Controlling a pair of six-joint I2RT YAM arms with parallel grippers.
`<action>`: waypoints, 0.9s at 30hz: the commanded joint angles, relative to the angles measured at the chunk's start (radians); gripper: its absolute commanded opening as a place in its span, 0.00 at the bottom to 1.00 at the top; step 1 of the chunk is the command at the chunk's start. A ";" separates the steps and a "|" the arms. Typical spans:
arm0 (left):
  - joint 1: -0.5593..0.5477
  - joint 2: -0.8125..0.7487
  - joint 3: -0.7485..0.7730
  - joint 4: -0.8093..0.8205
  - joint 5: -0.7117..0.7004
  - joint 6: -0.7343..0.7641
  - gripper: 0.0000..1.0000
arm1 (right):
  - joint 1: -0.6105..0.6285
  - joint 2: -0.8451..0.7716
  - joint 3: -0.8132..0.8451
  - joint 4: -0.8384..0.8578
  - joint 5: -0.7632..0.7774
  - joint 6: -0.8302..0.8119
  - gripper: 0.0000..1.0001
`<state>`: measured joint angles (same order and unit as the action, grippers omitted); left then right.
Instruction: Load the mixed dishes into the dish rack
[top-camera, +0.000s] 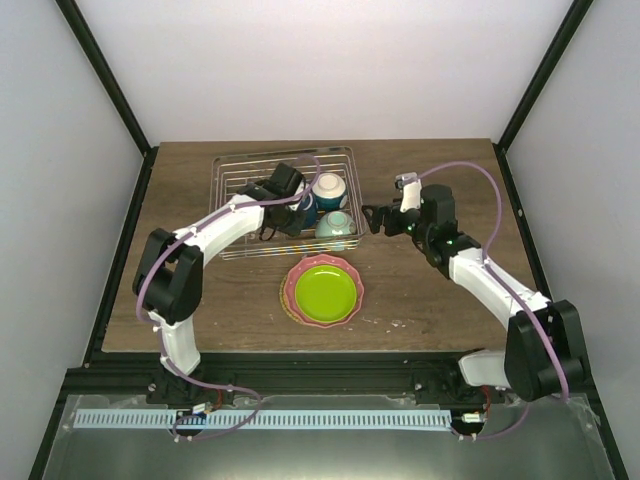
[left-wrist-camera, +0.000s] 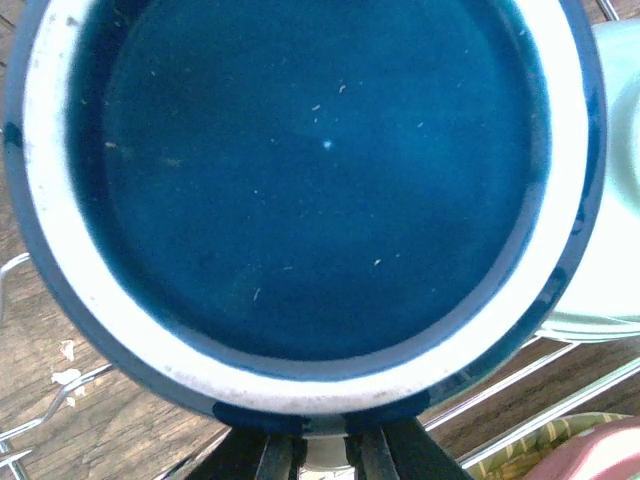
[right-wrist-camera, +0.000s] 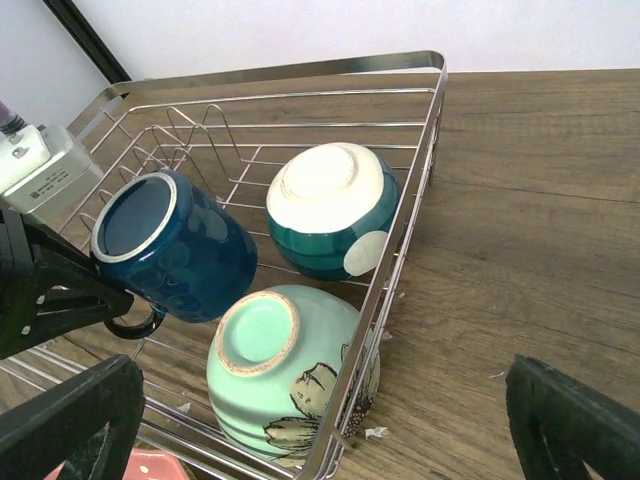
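The dish rack (top-camera: 232, 205) stands at the table's back centre. My left gripper (top-camera: 291, 213) is inside it, shut on the handle of the dark blue mug (top-camera: 306, 209), which is held tilted with its base up. The mug's base (left-wrist-camera: 320, 170) fills the left wrist view, above the gripper (left-wrist-camera: 320, 452). The cream bowl (right-wrist-camera: 330, 208), with teal bands, and the pale mint bowl (right-wrist-camera: 268, 365) lie upside down in the rack's right end. The lime-green plate (top-camera: 324, 288) lies on the pink scalloped plate (top-camera: 292, 296) in front of the rack. My right gripper (top-camera: 375, 218) is open and empty, just right of the rack.
The rack's right rim (right-wrist-camera: 405, 255) runs between the bowls and the bare wood table (right-wrist-camera: 540, 230). Upright prongs (right-wrist-camera: 190, 125) stand at the rack's left part. Black frame posts (top-camera: 110, 80) border the table.
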<state>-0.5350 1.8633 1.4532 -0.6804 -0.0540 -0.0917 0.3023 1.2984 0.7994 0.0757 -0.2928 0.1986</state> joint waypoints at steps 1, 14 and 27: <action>-0.003 0.003 0.035 0.017 -0.016 0.013 0.04 | -0.004 0.022 0.064 -0.020 -0.012 -0.007 1.00; -0.026 -0.053 -0.007 0.060 0.006 0.007 0.40 | -0.004 0.055 0.100 -0.080 0.083 0.004 1.00; -0.069 -0.441 -0.277 0.196 -0.018 -0.008 0.50 | -0.003 0.017 0.070 -0.057 0.174 0.029 1.00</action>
<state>-0.5877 1.5673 1.2682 -0.5423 -0.0647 -0.0906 0.3023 1.3426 0.8452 0.0010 -0.1604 0.2058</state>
